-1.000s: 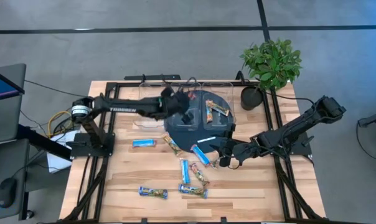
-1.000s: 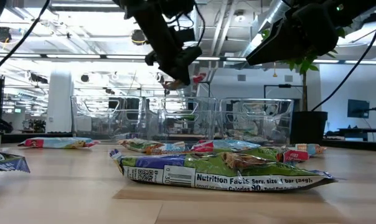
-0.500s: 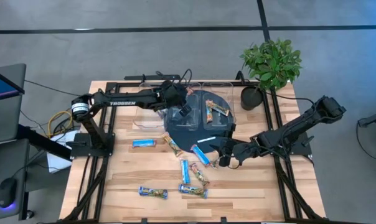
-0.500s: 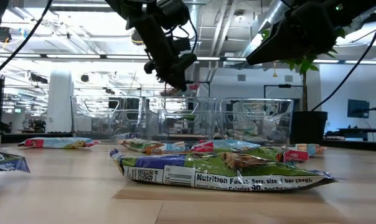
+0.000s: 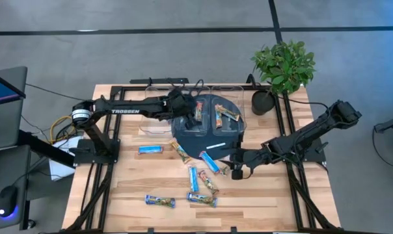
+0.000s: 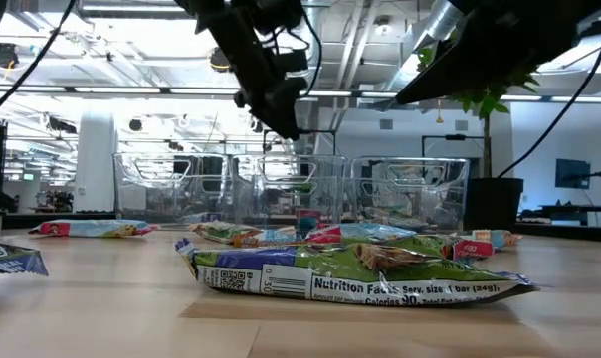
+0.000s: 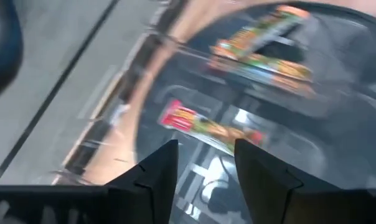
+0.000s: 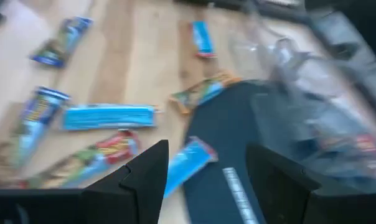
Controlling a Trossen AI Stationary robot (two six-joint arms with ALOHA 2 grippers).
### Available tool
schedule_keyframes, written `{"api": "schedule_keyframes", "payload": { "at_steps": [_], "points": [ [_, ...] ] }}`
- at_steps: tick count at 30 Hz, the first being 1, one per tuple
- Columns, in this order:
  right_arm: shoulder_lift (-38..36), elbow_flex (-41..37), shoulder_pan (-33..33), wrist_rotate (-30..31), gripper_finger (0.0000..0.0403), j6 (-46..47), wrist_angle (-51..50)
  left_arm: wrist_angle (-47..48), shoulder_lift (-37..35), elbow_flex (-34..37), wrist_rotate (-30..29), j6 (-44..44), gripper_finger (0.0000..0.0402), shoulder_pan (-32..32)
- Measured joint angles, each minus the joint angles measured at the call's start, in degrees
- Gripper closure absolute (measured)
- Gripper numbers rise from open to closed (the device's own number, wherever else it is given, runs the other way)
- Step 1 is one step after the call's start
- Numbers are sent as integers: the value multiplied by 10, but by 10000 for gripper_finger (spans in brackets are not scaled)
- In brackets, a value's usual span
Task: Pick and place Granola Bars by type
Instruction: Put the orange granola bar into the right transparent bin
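Note:
My left gripper (image 5: 189,108) (image 7: 203,163) hangs open above the middle clear bin (image 5: 200,104) at the far side. A red and green bar (image 7: 206,127) (image 5: 200,112) lies in that bin below it. Orange-brown bars (image 7: 266,43) (image 5: 226,116) lie in the bin to its right. My right gripper (image 5: 237,173) (image 8: 206,168) hovers open over the loose bars right of the table's middle. A blue bar (image 8: 188,158) (image 5: 209,162) lies under it, half on the dark round mat (image 5: 203,133). More blue (image 5: 151,149), red-dark (image 5: 210,184) and orange-brown (image 5: 179,151) bars lie flat on the wood.
A thin white strip (image 5: 216,145) lies on the mat. A third clear bin (image 5: 159,109) stands left of the middle one. A potted plant (image 5: 282,65) stands at the far right corner. Black frame rails (image 5: 92,175) run along the table's sides. Bare wood (image 5: 261,201) shows near right.
My left gripper carried a bar at its fingertips over the middle bin and has let it go; the bar now lies in that bin and the fingertips are bare. My right gripper has shifted slightly toward the near edge above the loose bars.

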State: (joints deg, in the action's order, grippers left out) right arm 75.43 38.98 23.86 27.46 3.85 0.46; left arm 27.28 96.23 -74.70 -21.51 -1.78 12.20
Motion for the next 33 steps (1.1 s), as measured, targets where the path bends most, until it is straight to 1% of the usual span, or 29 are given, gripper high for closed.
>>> {"api": "schedule_keyframes", "payload": {
  "at_steps": [4,6,10,12,16,19,23,28,33],
  "points": [
    [24,0,1,-8,198,58,7,64,-22,0,24,9,263,-43],
    [47,0,1,-16,198,76,19,101,-35,0,36,-2,267,-67],
    [93,7,1,-46,198,83,44,203,-53,0,42,-72,273,-127],
    [109,13,5,-56,198,79,36,257,-58,0,39,-106,277,-165],
    [130,28,19,-66,198,26,-6,338,-57,1,-20,-182,280,-251],
    [129,31,27,-66,198,6,-33,338,-56,14,-60,-233,281,-313],
    [107,31,26,-77,198,19,-96,338,-55,30,-107,-312,281,-383],
    [96,30,33,-96,198,33,-165,337,-55,41,-168,-409,281,-444],
    [102,9,31,-109,198,27,-167,333,-55,45,-201,-460,281,-472]
  ]
}}
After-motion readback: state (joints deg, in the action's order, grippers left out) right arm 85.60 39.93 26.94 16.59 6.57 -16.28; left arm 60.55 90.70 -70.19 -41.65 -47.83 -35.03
